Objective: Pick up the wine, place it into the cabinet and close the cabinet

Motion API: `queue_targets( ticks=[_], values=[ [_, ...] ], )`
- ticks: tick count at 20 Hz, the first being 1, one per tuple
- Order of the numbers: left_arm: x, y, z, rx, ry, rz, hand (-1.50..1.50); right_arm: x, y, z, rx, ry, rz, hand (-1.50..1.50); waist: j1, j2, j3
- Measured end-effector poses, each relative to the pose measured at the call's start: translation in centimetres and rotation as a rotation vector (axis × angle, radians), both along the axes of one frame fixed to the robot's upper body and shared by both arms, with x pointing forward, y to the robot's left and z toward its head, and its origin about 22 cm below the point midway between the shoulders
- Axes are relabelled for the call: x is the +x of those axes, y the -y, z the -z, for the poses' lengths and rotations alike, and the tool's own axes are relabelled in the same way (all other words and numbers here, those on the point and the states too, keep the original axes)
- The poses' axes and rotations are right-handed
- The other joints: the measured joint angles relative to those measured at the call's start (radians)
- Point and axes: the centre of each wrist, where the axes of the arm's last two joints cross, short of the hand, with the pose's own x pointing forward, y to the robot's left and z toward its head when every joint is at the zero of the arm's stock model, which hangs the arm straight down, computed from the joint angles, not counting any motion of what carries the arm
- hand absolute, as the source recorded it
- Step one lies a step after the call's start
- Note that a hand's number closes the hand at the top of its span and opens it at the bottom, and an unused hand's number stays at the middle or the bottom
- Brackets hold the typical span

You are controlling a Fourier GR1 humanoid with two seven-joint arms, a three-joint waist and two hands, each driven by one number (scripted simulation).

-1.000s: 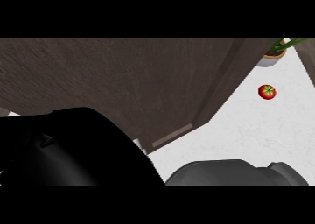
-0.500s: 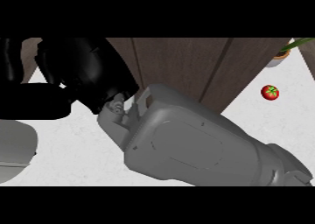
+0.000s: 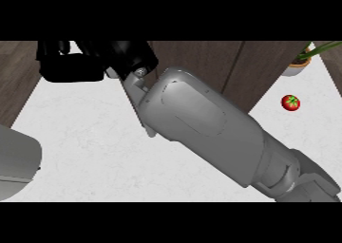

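Right black hand [image 3: 72, 66] is pressing up at the dark wooden cabinet [image 3: 202, 59] beyond the white marbled table [image 3: 82, 135]; cannot tell whether its fingers are apart or clamped. Wine is showing nowhere, likely hidden. Judging the placing or closing step; next is calling for swinging the door shut.

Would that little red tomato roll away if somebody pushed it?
Probably yes: the tomato looks round and sits on a flat counter, so a push could send it rolling. It is small beside the plant pot, so likely light.
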Motion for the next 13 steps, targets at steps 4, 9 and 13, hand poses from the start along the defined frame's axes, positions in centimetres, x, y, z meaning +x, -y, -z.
queue_targets(
  ticks=[4, 9, 13],
  values=[
    [0.1, 0.1, -0.3, -0.003, 0.005, -0.009, 1.5, 0.7, 0.5, 0.9, 0.001, 0.032, -0.026, 1.5, 0.006, -0.013, -0.005],
    [0.4, 0.3, -0.7, 0.001, 0.011, -0.016, 1.5, 1.1, 1.0, 1.7, -0.012, 0.102, -0.052, 1.5, 0.008, -0.02, -0.013],
    [0.6, 0.4, -0.9, 0.002, 0.008, -0.015, 1.5, 1.3, 1.4, 2.1, -0.013, 0.146, -0.073, 1.5, 0.009, -0.02, -0.018]
  ],
)
